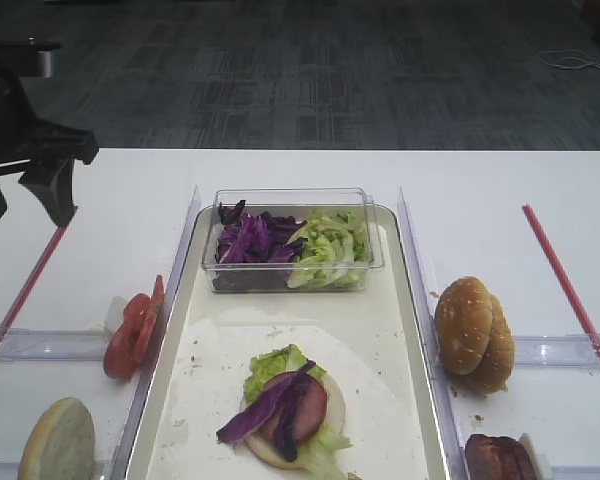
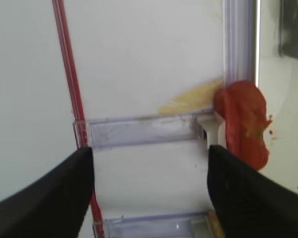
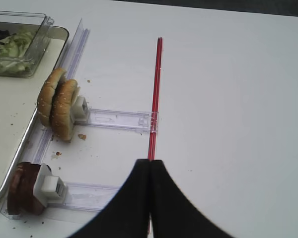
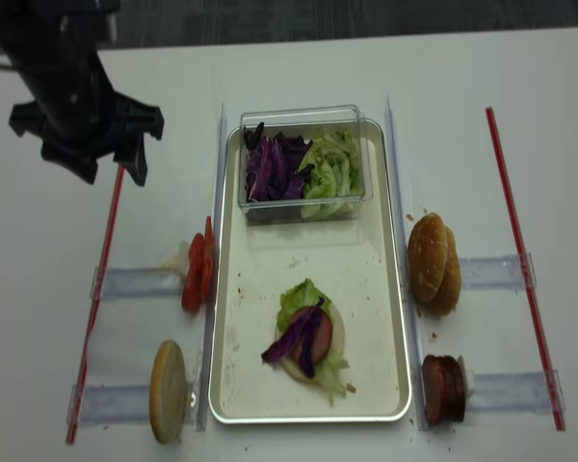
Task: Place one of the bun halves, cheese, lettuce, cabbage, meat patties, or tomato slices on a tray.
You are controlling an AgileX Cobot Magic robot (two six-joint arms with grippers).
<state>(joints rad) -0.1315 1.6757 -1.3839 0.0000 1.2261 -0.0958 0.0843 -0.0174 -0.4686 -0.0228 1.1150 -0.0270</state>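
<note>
The long rectangular silver-cream metal tray point(image 1: 405, 330) fills the centre. At its 12 o'clock end sits a clear plastic box point(image 1: 292, 240) holding purple cabbage strips point(image 1: 250, 240) and crinkled green lettuce point(image 1: 330, 250). Toward 6 o'clock a pale bun half point(image 1: 330, 410) carries lettuce, a pink meat patty point(image 1: 308, 408) and a cabbage strip. Red tomato slices point(image 1: 132, 330) stand at 9 o'clock, two sesame bun halves point(image 1: 472, 335) at 3 o'clock. The black left gripper point(image 1: 25, 205) hangs open at 10 o'clock.

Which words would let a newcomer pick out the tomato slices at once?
Start from the long metal tray in the middle of the white table and look just outside its left rim, about halfway along. The tomato slices stand there on edge in a clear plastic holder. They are bright red, unlike the pale bun half nearer the camera.
</note>
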